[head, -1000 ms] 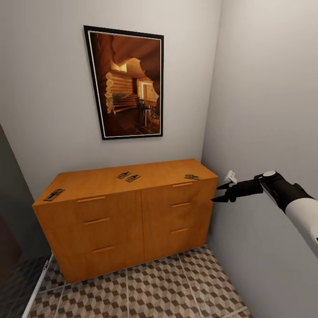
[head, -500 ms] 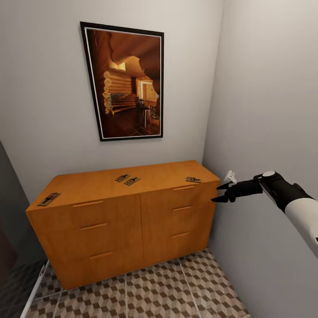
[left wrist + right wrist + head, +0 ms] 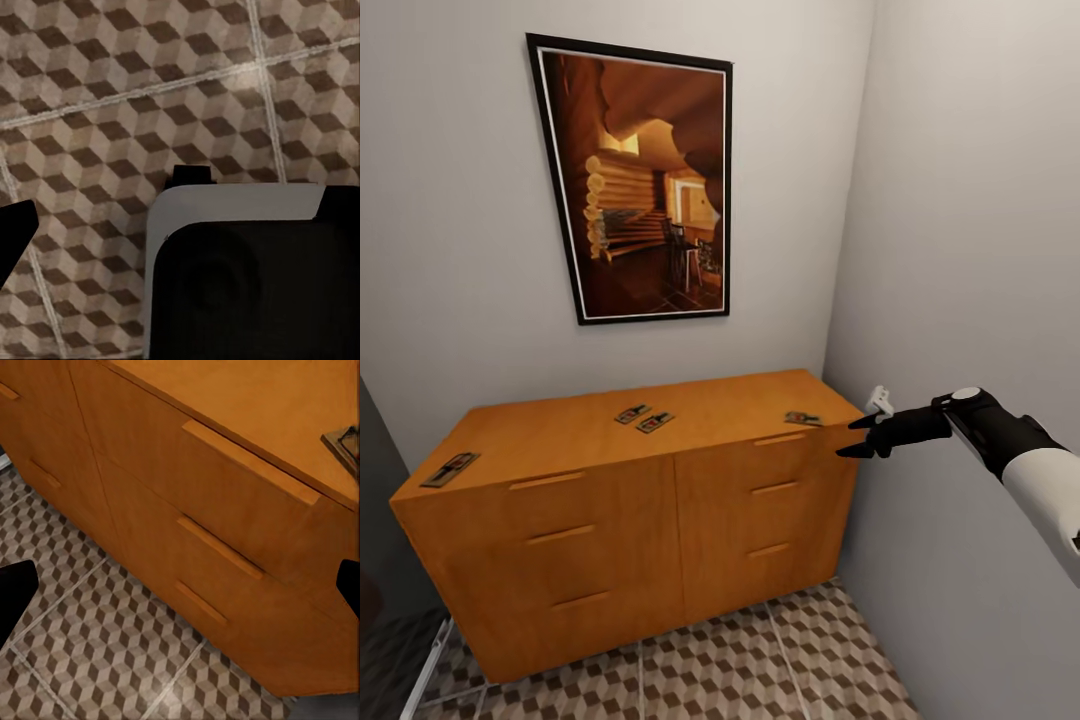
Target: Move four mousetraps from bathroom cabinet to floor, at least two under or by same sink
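The head camera is looking down from above at the cabinet [image 3: 630, 500] in a wall corner. The right wrist camera is facing the cabinet's drawer fronts closely. The left wrist camera is pointing straight down at the bathroom floor [image 3: 112, 97].

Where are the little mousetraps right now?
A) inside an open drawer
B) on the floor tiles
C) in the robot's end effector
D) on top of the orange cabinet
D: all four mousetraps lie flat on top of the cabinet, and every drawer is shut.
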### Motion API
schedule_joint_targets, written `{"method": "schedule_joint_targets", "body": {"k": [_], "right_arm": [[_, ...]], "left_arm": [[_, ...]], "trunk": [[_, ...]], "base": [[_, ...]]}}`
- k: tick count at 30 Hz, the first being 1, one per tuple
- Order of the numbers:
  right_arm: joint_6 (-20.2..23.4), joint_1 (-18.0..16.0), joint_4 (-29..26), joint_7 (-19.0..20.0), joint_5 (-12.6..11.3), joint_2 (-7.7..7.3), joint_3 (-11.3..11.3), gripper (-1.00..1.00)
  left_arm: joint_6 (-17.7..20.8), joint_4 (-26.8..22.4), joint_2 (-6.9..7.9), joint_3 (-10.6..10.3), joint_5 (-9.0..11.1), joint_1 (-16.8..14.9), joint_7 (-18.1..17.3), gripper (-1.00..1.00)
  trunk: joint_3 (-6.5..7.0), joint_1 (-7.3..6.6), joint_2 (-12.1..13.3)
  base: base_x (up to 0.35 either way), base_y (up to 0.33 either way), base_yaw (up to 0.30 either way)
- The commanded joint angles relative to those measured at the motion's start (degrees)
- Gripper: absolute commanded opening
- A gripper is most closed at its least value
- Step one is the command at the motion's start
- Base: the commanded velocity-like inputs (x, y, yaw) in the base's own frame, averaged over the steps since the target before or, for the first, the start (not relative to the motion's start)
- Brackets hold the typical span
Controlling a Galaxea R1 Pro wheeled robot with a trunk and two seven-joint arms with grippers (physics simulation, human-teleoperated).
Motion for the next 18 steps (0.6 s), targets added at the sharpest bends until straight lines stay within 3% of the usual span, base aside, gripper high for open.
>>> {"method": "schedule_joint_targets", "body": {"k": [1, 9, 18], "right_arm": [[0.6, 0.0, -0.1, 0.2, 0.1, -0.01, 0.0, 1.0], [0.6, 0.0, -0.2, 0.2, 0.0, 0.1, 0.0, 1.0], [0.5, 0.0, -0.1, 0.2, 0.1, 0.11, 0.0, 1.0]], "left_arm": [[-0.1, 1.1, 0.09, 0.0, 0.3, 0.0, 0.0, 1.0], [-0.1, 6.3, 0.74, -0.1, 0.3, 0.0, 0.0, 1.0], [-0.1, 8.5, 0.91, -0.1, 0.3, 0.0, 0.0, 1.0]], "trunk": [[-0.06, 0.01, 0.0], [-0.06, 0.01, 0.0], [-0.06, 0.01, 0.0]], "base": [[0.146, 0.0, 0.0], [0.146, 0.0, 0.0], [0.121, 0.0, 0.0]]}}
